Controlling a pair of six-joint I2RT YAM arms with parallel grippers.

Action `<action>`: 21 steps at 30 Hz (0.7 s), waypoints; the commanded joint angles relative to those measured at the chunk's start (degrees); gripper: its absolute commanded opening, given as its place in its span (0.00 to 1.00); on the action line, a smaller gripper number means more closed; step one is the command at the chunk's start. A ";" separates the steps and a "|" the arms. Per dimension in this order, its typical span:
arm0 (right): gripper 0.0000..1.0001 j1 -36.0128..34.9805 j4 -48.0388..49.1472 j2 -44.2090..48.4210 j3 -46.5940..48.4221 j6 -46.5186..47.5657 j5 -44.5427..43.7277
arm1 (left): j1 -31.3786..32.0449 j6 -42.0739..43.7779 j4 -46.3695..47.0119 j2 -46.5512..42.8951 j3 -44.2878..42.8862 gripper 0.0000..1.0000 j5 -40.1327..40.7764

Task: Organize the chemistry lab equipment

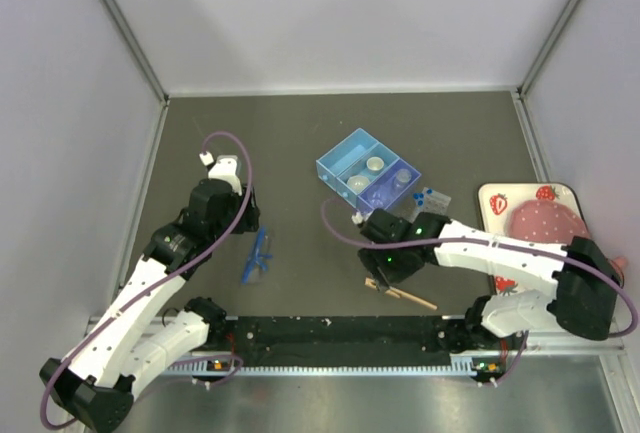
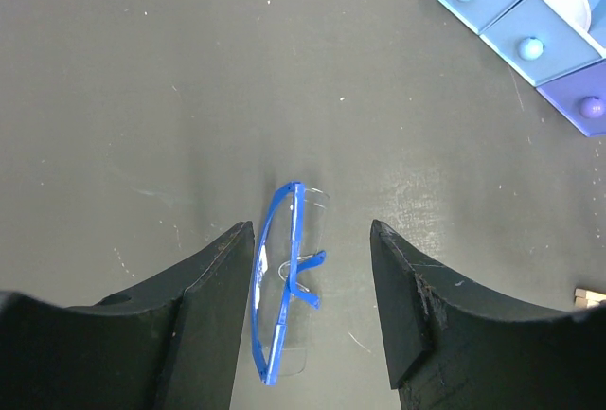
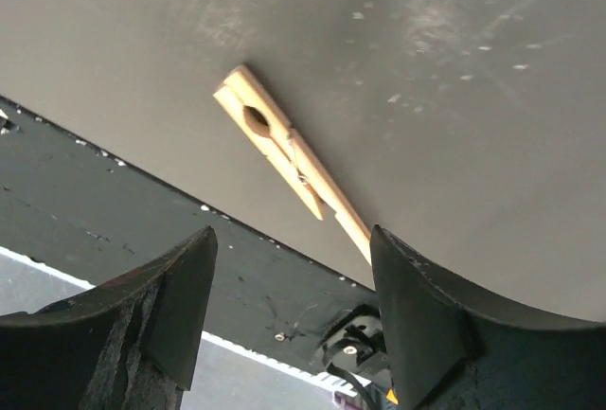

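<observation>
- The wooden clip (image 3: 284,150) lies flat on the table (image 1: 300,123), close to its near edge and just beside the black strip that runs along it.
- It looks like a pale, slim clothes-peg: two wooden slats, a round notch near the jaw end, and what seems to be a spring at the middle.
- I'd judge it very light and stiff. The bare wood shouldn't be slippery, but it lies so low that it could skid or spin if nudged from one side.
- The best hold looks to be across the two long flanks near the spring, squeezing the slats together rather than levering them apart.
- The right pincer (image 3: 292,240) hangs above it, spread wide and holding nothing, with the clip's tail under its right finger.
- The left pincer (image 2: 311,230) is also released and empty, high above the table near the blue-framed safety glasses (image 2: 284,277).
- The glasses look light, with a clear lens that would scratch easily and a thin frame that flexes. The blue brow bar seems the safest place to grip.
- Farther back is a blue compartment box (image 1: 332,175) holding small round dishes (image 1: 375,164).
</observation>
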State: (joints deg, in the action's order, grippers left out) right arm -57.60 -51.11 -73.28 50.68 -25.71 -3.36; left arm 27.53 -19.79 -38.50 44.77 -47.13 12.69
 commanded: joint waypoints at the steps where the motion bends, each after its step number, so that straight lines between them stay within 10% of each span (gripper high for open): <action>1: 0.67 -5.75 6.10 -3.09 -1.19 -1.09 1.15 | -0.19 0.28 3.17 -0.48 0.20 0.58 -0.47; 21: 0.65 -7.43 16.13 -15.23 -2.69 4.97 -1.66 | -0.19 0.19 2.99 -0.48 0.55 0.58 -0.47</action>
State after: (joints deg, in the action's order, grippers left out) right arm -64.38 -39.03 -86.65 46.72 -22.00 -4.67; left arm 27.53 -19.77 -38.09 44.75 -47.11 12.62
